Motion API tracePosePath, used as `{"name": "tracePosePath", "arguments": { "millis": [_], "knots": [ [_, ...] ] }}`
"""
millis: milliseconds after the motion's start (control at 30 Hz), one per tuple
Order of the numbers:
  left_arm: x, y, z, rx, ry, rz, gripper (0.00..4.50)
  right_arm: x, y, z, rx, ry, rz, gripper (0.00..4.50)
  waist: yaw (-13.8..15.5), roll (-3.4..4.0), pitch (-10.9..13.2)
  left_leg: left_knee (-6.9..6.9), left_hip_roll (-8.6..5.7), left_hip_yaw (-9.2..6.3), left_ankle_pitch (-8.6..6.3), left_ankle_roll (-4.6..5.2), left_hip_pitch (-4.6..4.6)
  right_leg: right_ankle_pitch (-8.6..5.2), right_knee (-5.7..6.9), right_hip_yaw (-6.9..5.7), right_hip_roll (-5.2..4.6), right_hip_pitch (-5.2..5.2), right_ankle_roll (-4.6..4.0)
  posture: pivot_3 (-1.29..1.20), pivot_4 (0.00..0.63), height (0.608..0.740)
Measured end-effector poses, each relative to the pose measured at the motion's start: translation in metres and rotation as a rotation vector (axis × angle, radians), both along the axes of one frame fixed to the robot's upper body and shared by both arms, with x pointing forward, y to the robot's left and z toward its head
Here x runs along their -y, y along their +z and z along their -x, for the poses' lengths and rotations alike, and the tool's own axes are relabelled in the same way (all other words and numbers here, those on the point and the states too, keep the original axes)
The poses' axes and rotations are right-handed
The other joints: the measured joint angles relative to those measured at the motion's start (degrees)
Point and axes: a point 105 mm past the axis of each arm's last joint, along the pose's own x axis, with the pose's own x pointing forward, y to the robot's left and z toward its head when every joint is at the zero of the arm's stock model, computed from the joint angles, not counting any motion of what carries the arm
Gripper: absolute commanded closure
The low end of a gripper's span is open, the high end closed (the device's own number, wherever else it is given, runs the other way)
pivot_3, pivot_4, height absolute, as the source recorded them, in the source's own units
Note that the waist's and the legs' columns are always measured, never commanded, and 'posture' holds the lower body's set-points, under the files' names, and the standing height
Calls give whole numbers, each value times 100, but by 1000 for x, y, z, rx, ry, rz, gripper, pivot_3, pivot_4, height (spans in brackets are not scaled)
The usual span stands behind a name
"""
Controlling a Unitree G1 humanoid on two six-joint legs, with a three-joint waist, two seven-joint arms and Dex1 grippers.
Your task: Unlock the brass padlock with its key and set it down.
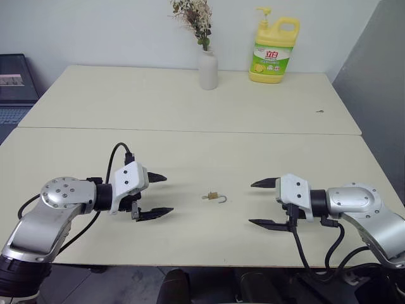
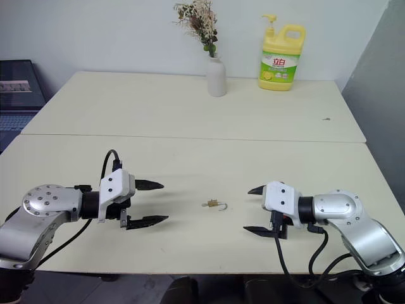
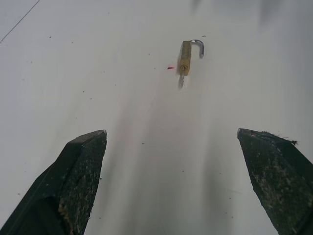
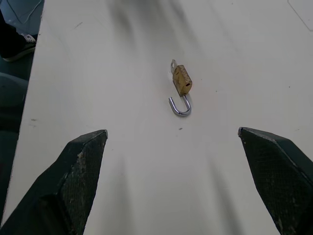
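The brass padlock [image 1: 214, 197] lies flat on the cream table [image 1: 190, 152] between my two grippers, touched by neither. Its silver shackle [image 4: 180, 107] is swung out of the body. The key [image 3: 181, 80] sticks out of the lock's bottom end. My left gripper [image 1: 157, 196] hovers to the padlock's left, fingers wide open and empty. To the padlock's right, my right gripper [image 1: 264, 203] stands just as wide open and empty. In each wrist view the padlock [image 3: 185, 58] lies ahead of the black fingertips [image 4: 83, 161], well apart from them.
A white vase [image 1: 208, 68] with dried flowers and a yellow detergent bottle [image 1: 273, 47] stand at the table's far edge. A small dark speck [image 1: 320, 111] lies far right. A seam crosses the table [image 1: 190, 130]. A laptop [image 1: 14, 82] sits beyond the left edge.
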Motion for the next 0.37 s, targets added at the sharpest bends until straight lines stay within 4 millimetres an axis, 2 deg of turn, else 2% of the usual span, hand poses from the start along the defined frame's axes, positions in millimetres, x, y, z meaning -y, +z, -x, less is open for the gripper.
{"name": "tracePosePath", "arguments": {
  "millis": [367],
  "knots": [
    [-1,-4,5,-3,-2,0,14,1,0,-2,30,11,-8,0,0,0,0,0,0,1,0,0,0,0,0,1,0,0,0,0,150,740]
  ]
}}
